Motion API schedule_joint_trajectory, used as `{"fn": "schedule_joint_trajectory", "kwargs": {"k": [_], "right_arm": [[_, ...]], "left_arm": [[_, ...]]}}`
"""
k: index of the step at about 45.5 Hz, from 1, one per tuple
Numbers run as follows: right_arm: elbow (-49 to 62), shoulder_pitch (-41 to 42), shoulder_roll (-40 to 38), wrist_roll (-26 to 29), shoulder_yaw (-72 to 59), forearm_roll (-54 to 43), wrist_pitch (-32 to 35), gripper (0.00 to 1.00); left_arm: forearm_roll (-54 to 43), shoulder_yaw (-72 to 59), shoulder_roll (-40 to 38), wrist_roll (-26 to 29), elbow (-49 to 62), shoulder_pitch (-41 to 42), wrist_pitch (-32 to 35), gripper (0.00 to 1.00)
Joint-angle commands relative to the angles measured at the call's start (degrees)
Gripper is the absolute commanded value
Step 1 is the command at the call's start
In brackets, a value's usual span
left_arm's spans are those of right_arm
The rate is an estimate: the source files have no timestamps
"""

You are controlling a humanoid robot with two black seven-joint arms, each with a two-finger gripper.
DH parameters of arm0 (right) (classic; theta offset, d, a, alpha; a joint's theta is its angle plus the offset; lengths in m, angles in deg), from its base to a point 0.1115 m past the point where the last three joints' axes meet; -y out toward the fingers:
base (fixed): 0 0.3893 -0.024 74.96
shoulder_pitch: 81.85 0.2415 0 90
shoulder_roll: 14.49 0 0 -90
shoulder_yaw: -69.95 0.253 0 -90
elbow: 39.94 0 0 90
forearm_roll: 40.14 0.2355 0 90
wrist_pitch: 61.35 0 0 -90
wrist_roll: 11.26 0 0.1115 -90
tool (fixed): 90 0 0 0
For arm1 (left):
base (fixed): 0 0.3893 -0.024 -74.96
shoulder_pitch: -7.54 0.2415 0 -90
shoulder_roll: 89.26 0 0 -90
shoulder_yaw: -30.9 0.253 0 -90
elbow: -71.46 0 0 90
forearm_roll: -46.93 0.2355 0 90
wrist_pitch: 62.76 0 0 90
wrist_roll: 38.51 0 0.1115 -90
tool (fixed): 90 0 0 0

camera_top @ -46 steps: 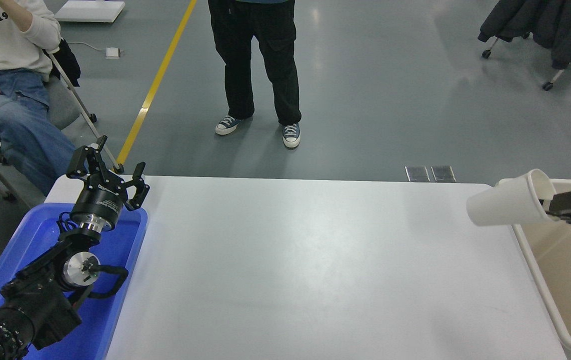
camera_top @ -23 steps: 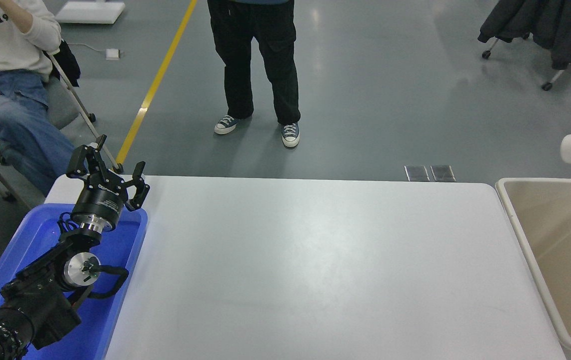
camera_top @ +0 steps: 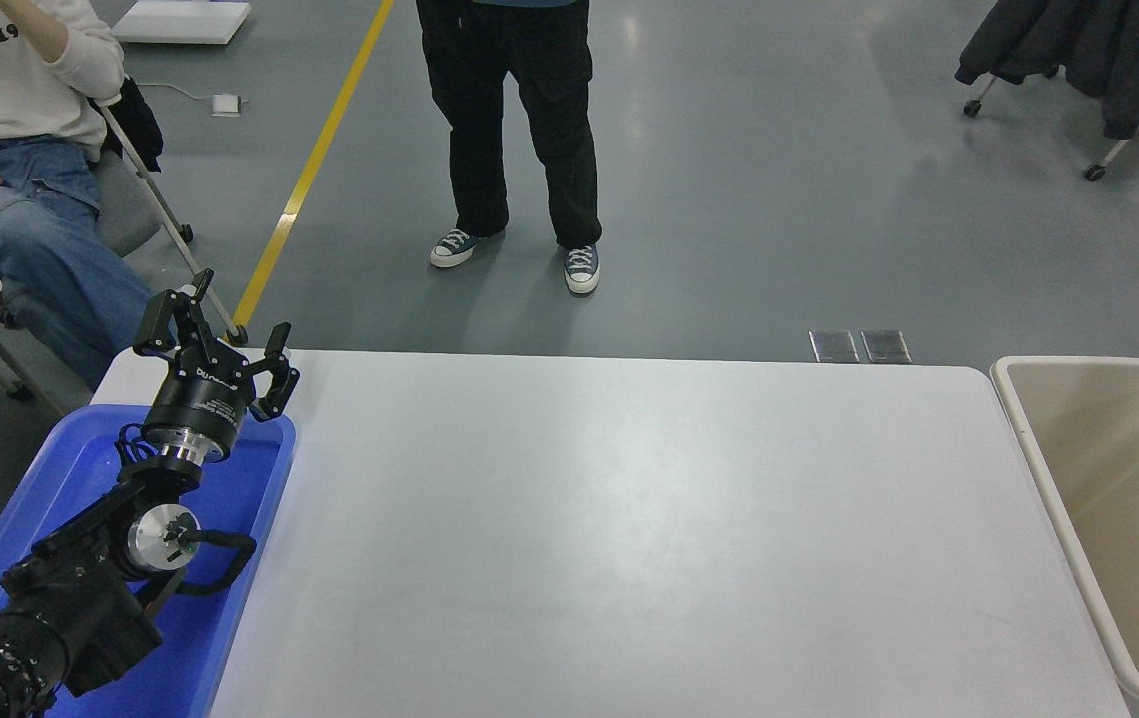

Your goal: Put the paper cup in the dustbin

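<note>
The beige dustbin (camera_top: 1036,439) stands at the table's right edge, cut off by the picture's right side; the part of its inside that shows holds nothing I can see. The paper cup is out of view. My right arm and gripper are out of view too. My left gripper (camera_top: 215,334) is parked at the lower left, open and empty, above the far end of the blue tray (camera_top: 260,499).
The white table (camera_top: 629,538) spans the middle. A person in black trousers (camera_top: 520,130) stands beyond the far edge. Another person in jeans (camera_top: 21,229) sits at the far left. A coat rack on wheels (camera_top: 1088,60) stands at the top right.
The right gripper carried the paper cup from over the dustbin's rim to the right, and both have left the picture. The left arm has not moved.
</note>
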Motion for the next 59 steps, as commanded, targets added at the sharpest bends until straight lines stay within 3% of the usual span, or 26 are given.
{"fn": "schedule_joint_trajectory", "kwargs": {"k": [1,8,18,48,54,59], "right_arm": [[2.40,-4.32,6.80,10.58,0.84,16.87,-8.81,0.00],[2.31,-4.32,10.14,15.77,4.26,20.40,-16.02,0.00],[1.87,-3.35,13.30,18.67,8.22,20.49,-23.49,0.00],[1.69,-2.12,17.00,18.59,8.22,20.49,-23.94,0.00],[1.69,-2.21,16.91,18.50,8.31,20.49,-23.50,0.14],[1.78,-2.21,17.00,18.50,8.31,20.49,-23.50,0.18]], "left_arm": [[0.00,0.00,0.06,0.00,0.01,-0.02,0.00,1.00],[0.00,0.00,-0.03,0.00,-0.08,-0.02,0.00,1.00],[0.00,0.00,-0.03,0.00,-0.08,-0.02,0.00,1.00],[0.00,0.00,0.06,0.00,0.01,0.07,0.00,1.00],[0.00,0.00,0.06,0.00,-0.08,-0.02,0.00,1.00],[0.00,0.00,0.06,0.00,-0.08,-0.02,0.00,1.00]]}}
